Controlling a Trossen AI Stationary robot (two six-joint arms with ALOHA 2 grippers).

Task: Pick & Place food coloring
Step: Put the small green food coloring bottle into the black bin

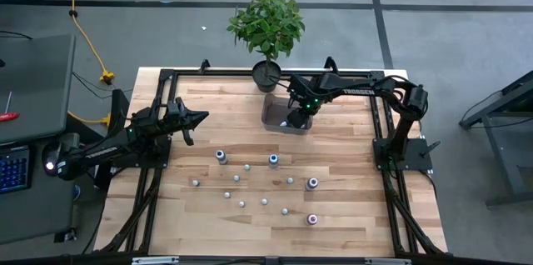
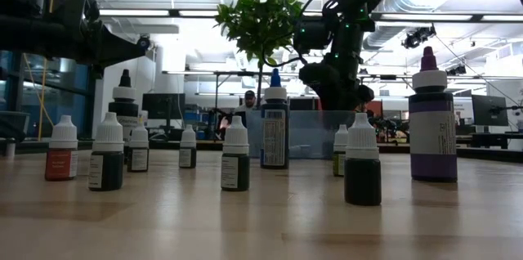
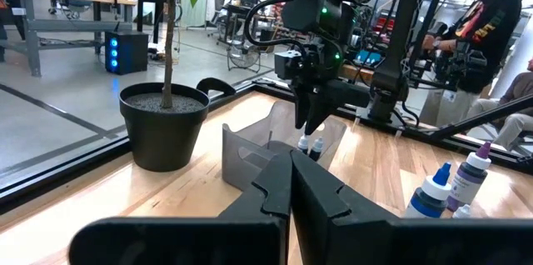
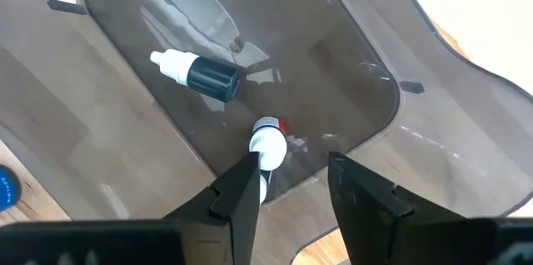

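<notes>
We see the right end effector (image 1: 293,120) hanging over the clear bin (image 1: 276,118) at the far middle of the counter (image 1: 350,207), just in front of the potted plant (image 1: 268,25). In the right wrist view its fingers (image 4: 241,190) stand apart with nothing between them, and a white-capped bottle (image 4: 266,144) stands on the bin's floor just ahead of one fingertip, apart from it as far as we can tell. A second bottle (image 4: 198,72), dark with a white cap, lies on its side in the bin (image 4: 350,82) a little farther in. The left wrist view shows both bottles under that end effector (image 3: 310,123).

The rest of the food coloring stands upright on the open counter, scattered across its middle and near side. Among it we pick out a blue-capped bottle (image 1: 273,159), a black-capped one (image 1: 221,157), a purple-capped one (image 1: 312,183) and a red-capped one (image 1: 312,219), with small whitish-capped ones (image 1: 241,203) between them. In the low view the purple bottle, the blue bottle and the black-capped one stand taller than the others.

The left end effector (image 1: 200,118) waits above the counter's left side, well apart from the bottles, its fingers (image 3: 275,194) pressed together and empty.

A person (image 3: 483,15) stands beyond the counter.
</notes>
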